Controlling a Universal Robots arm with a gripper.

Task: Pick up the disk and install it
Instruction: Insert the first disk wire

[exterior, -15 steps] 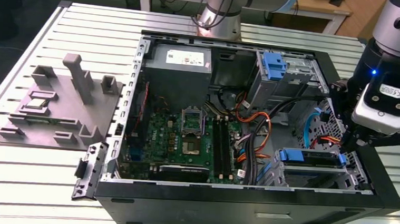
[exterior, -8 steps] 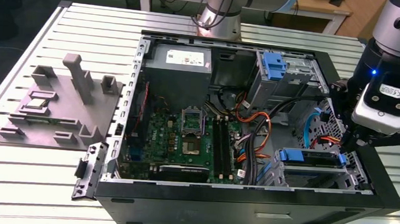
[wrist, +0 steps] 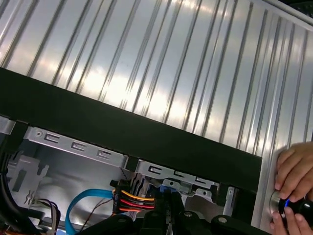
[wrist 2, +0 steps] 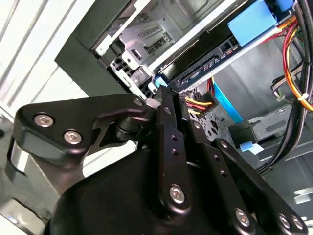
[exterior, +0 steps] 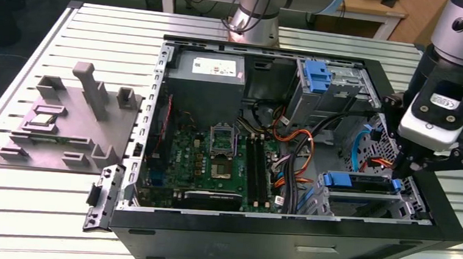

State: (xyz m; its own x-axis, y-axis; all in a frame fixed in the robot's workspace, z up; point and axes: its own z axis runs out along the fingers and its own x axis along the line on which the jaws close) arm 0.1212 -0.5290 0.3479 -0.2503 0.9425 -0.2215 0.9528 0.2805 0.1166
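The gripper (wrist 2: 164,95), seemingly closed on something, is held beside the disk (exterior: 360,182); nearby cables (wrist 2: 198,104) could be snagged.

Exterior view: high, angled down on the open PC case (exterior: 296,140) lying on the slatted desk (exterior: 99,35), whole interior in frame. Second wrist view: close, looks past the tool's linkage (wrist 2: 166,161) into the drive bay. First wrist view: close, faces the case's side wall (wrist: 146,137) and desk beyond. Both wrist views share the orange-yellow power cable (wrist 2: 198,104).
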